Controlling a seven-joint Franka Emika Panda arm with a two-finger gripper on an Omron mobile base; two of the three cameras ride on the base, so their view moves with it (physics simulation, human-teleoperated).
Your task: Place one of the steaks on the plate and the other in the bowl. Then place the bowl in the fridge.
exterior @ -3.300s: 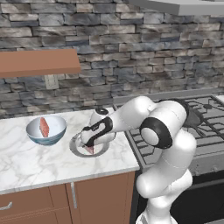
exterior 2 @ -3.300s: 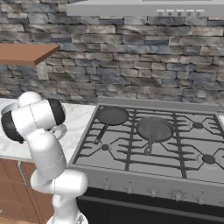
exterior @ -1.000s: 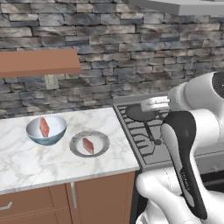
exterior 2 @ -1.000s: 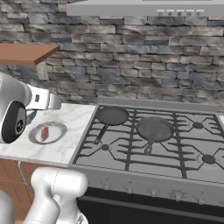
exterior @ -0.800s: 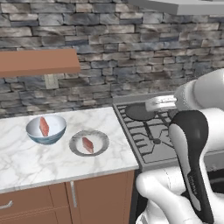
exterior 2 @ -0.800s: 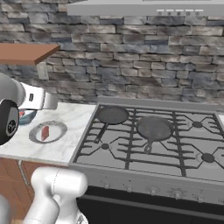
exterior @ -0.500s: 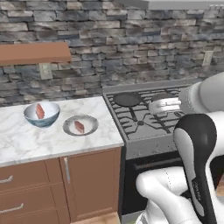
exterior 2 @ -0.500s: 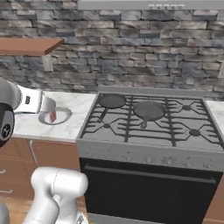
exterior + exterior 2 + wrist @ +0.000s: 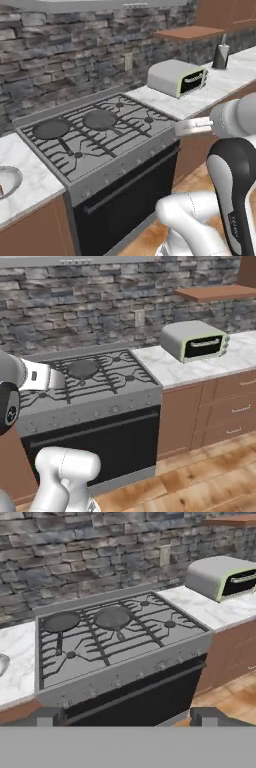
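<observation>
Currently gripper jaws spread wide, nothing between them; the tips are half cut by the hand view's bottom edge, facing the stove. Plate sits on the marble counter left of the stove, cropped at the frame edge; a red sliver on it, too cut off to identify. Toaster oven sits on the right counter.

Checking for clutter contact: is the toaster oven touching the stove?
Apart. The right base view shows bare marble counter between the toaster oven and the stove.
</observation>
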